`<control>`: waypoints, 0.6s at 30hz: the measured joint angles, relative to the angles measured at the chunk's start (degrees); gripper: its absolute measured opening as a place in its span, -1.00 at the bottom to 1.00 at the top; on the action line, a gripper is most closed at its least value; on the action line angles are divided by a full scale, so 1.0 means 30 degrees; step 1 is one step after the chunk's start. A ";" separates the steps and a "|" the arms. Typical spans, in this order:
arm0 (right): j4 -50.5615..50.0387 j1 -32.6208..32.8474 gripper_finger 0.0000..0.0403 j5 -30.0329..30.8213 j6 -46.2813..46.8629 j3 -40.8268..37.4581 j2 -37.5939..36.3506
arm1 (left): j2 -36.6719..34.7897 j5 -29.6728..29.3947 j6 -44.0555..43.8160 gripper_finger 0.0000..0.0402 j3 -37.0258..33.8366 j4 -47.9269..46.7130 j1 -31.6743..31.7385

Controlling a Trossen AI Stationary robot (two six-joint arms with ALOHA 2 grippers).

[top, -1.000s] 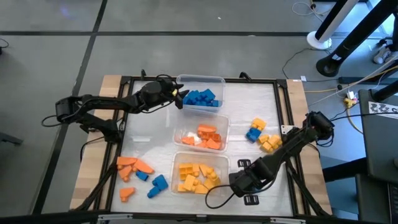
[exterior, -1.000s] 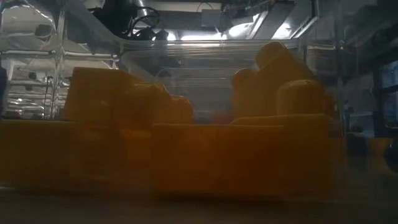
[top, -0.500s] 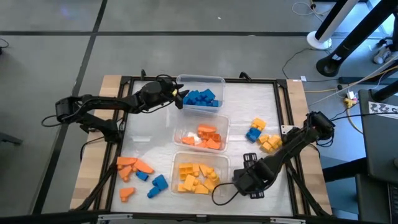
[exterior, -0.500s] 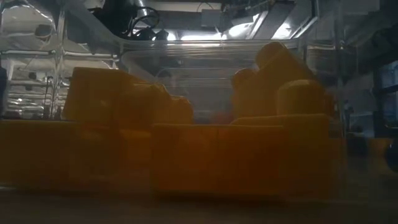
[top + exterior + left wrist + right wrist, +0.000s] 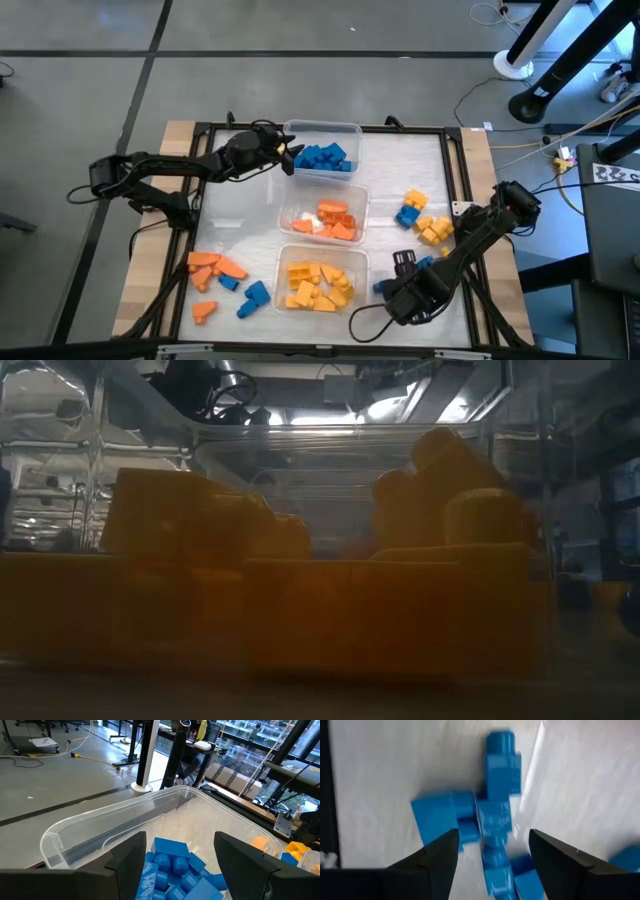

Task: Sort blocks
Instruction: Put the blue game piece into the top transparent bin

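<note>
Yellow blocks [image 5: 330, 600] blur filling low view, both end effectors [image 5: 175, 865] [image 5: 490, 855] apart, empty

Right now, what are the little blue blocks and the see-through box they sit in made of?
The chunky blue studded blocks look like hard, smooth plastic: solid colour, moulded studs, slight shine. The clear rectangular tub seems thin glossy plastic too: see-through walls, rounded rim, bright reflections. Glass seems unlikely.

I work in a robotics lab or workshop. My table [image 5: 455, 150] stands on a grey concrete floor [image 5: 300, 90] with loose cables [image 5: 75, 755] and equipment stands [image 5: 145, 755]. Behind it I see metal racks [image 5: 50, 460] and large windows [image 5: 250, 740].
</note>
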 joint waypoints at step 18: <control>0.0602 0.0952 0.18 0.6116 0.6052 -0.3409 -0.8410 | 0.0000 0.0000 -0.1479 0.11 0.0000 -0.0022 -0.0004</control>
